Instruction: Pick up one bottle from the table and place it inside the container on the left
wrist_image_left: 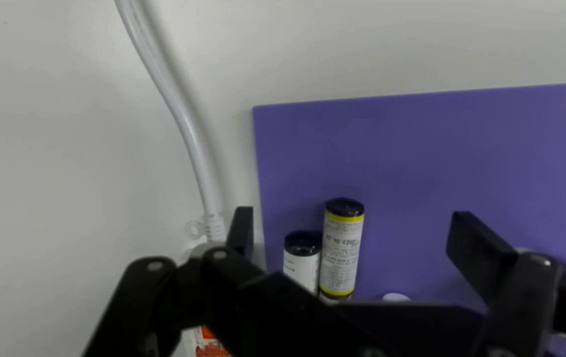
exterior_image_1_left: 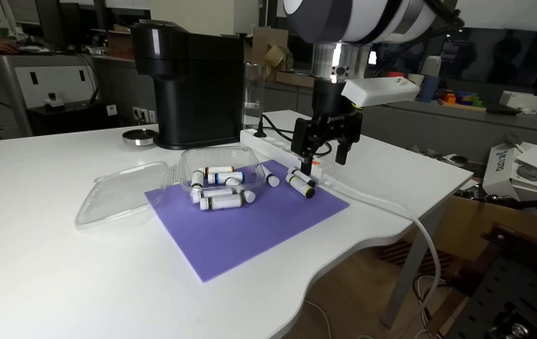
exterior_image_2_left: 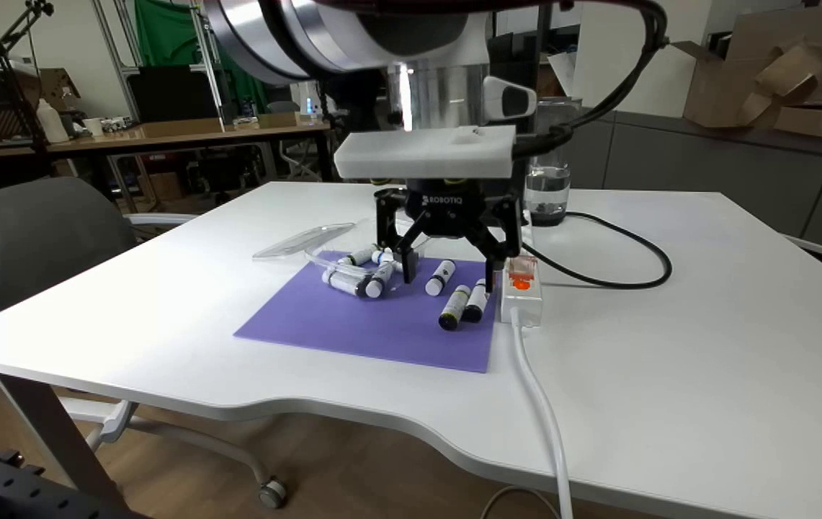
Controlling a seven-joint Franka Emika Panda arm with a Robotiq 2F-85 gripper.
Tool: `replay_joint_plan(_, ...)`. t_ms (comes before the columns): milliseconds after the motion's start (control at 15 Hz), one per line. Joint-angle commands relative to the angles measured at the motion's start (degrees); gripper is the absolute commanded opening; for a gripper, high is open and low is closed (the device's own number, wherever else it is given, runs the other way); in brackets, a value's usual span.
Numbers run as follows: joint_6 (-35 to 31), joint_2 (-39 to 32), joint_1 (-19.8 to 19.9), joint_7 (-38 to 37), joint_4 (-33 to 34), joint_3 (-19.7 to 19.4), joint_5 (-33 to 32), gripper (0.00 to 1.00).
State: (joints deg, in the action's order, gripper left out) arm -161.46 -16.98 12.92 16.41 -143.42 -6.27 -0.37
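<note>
A white bottle with yellow bands (exterior_image_1_left: 300,185) lies on the purple mat on the white table (exterior_image_1_left: 108,282). A second bottle with a black end (exterior_image_2_left: 477,299) lies beside it. Both show between the fingers in the wrist view, the yellow-banded bottle (wrist_image_left: 341,250) nearer the middle. A third bottle with a white cap (exterior_image_2_left: 441,277) lies apart. The clear container (exterior_image_1_left: 219,157) stands with its lid open; several bottles show in it or against it, and I cannot tell which are outside. My gripper (exterior_image_1_left: 324,160) is open and empty, pointing down over the two bottles; it also shows in the wrist view (wrist_image_left: 353,230).
A white power strip (exterior_image_2_left: 522,303) with a white cable (exterior_image_2_left: 540,404) runs right beside the bottles. A black cable (exterior_image_2_left: 641,285) loops behind. A black coffee machine (exterior_image_1_left: 197,89), a tall clear jar (exterior_image_2_left: 547,173) and a metal dish (exterior_image_1_left: 140,137) stand farther back. The purple mat (exterior_image_1_left: 249,226) lies under the bottles.
</note>
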Motion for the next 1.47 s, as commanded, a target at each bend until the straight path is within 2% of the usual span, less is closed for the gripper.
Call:
replay_joint_plan(0, 1.1, -3.2, 2.6, 2.9, 4.0, 2.7, 2.7, 1.00)
replay_joint_plan(467, 2.1, -7.9, 5.4, 5.1, 7.9, 5.1, 3.6, 1.00)
replay_joint_plan(933, 1.8, -10.5, 4.9, 4.3, 8.8, 5.8, 2.4, 1.00)
replay_joint_plan(1000, 1.9, -10.8, 5.0, 4.2, 9.0, 5.9, 2.4, 0.76)
replay_joint_plan(1067, 1.9, -10.9, 5.1, 4.2, 9.1, 6.0, 2.4, 0.75)
replay_joint_plan(1267, 1.9, -11.0, 5.2, 4.3, 9.1, 6.2, 2.6, 0.51)
replay_joint_plan(1400, 1.9, -11.0, 5.3, 4.3, 9.1, 6.3, 2.6, 0.38)
